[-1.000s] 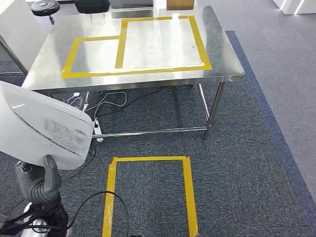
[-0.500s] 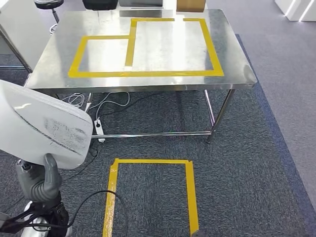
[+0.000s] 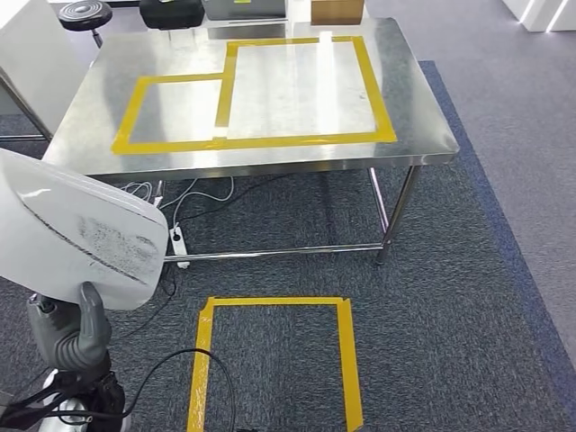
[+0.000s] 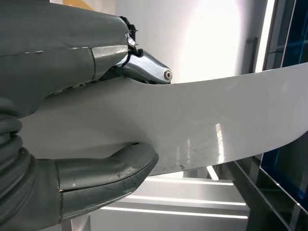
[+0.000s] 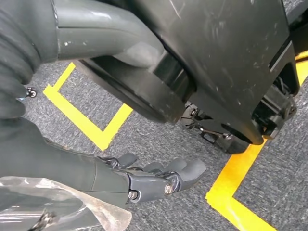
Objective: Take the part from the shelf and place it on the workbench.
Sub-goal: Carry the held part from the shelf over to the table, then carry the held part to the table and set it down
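Left hand: we see our left hand (image 3: 71, 337) at the lower left of the head view, grey thumb up against the lower edge of the white panel; in the left wrist view the thumb (image 4: 109, 175) and the fingers (image 4: 147, 67) clamp the sheet from opposite faces.
White panel: the part (image 3: 75, 229), a broad curved white sheet with a scuffed grey patch, sits at the left edge of the head view, held above the carpet and well short of the workbench.
Right hand: we find our right hand (image 5: 160, 178) in the right wrist view, hanging over the carpet, fingers stretched out and lying close together, holding nothing.
Cable: a black cable (image 3: 170, 360) loops across the carpet beside the left hand.
Floor marking: a yellow tape square (image 3: 272, 360) on the dark grey carpet (image 3: 441, 315), lower centre of the head view.
Power strip: a white power strip (image 3: 178, 243) with white leads lies under the bench, left of centre.
Workbench: a stainless steel workbench (image 3: 421, 117) fills the upper half of the head view, marked with two adjoining yellow tape rectangles (image 3: 224, 85).
Far edge: a brown box (image 3: 336, 11), a dark case (image 3: 170, 13) and a round black stool (image 3: 84, 13) sit along the top of the frame.
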